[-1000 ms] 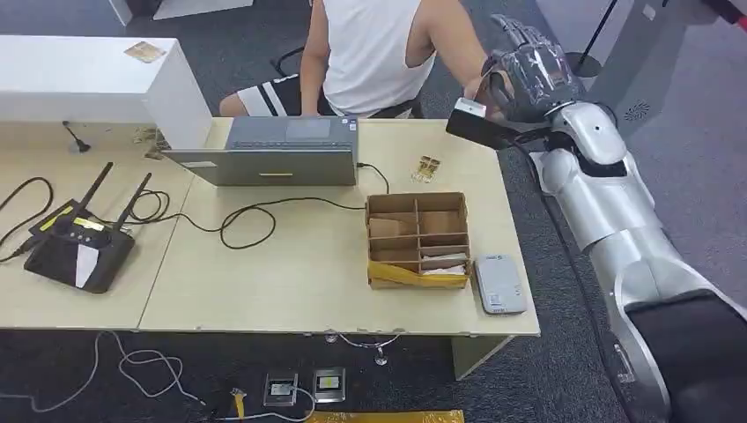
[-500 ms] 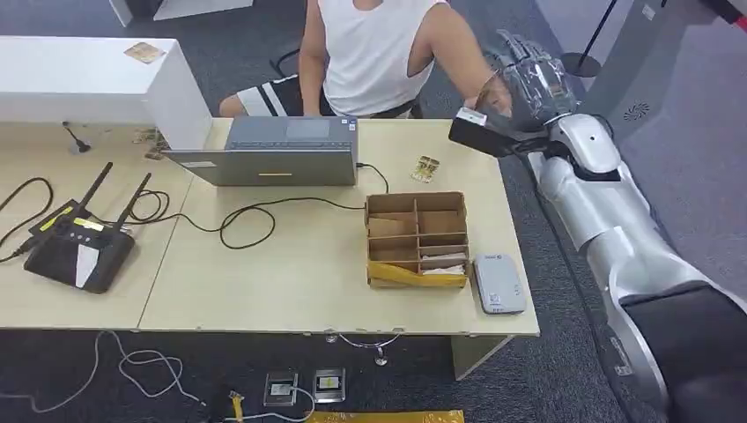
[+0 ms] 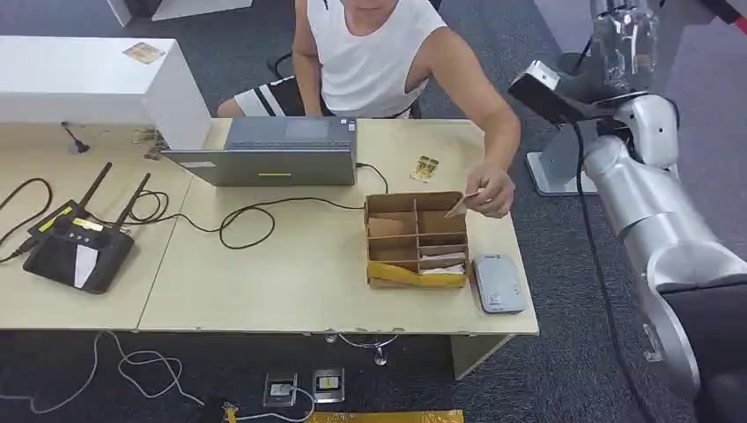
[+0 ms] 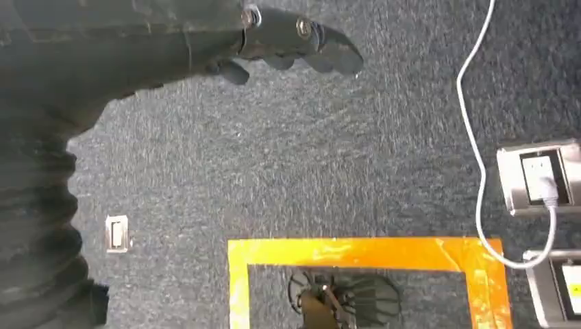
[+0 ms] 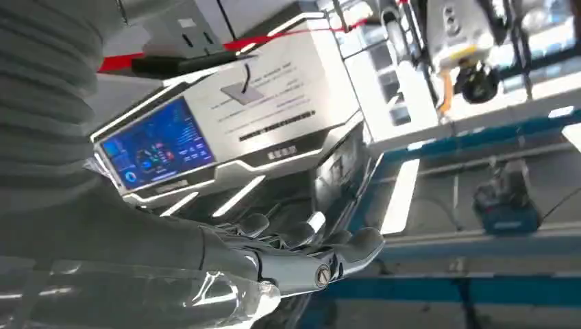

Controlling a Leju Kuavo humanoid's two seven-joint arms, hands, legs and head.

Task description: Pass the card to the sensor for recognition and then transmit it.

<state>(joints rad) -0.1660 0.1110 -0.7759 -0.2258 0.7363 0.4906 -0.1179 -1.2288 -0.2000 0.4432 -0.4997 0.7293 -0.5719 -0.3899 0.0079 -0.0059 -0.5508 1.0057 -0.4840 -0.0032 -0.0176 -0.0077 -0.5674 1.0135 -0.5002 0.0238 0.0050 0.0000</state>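
Card (image 3: pixel 460 204) first: in the head view we see it as a thin tan sliver pinched in the person's hand (image 3: pixel 490 191), over the divided cardboard box (image 3: pixel 417 239) at about 3 o'clock on the surface (image 3: pixel 291 273). We judge it light, stiff and slick, so it would best be taken by its edges or across a free corner; a flat card lying down would be hard to lift. The grey card reader (image 3: pixel 499 283) lies just beside the box at its 4 o'clock. The right robot hand (image 3: pixel 625 35) is raised off the surface at about 1 o'clock, blurred and partly cut by the top edge; we cannot make out its fingers here. The card's face and any print are too small to read.

From the left wrist view, the left robot hand (image 4: pixel 288 44) hangs over grey carpet with orange floor tape (image 4: pixel 363 255) beneath; its fingers look stretched out with nothing in them, though only their tips are clear.

From the right wrist view, the right robot hand (image 5: pixel 301 257) lies with fingers stretched out and slightly apart, holding nothing, against a machine with a blue screen (image 5: pixel 154 147). Its palm side is hidden from us.
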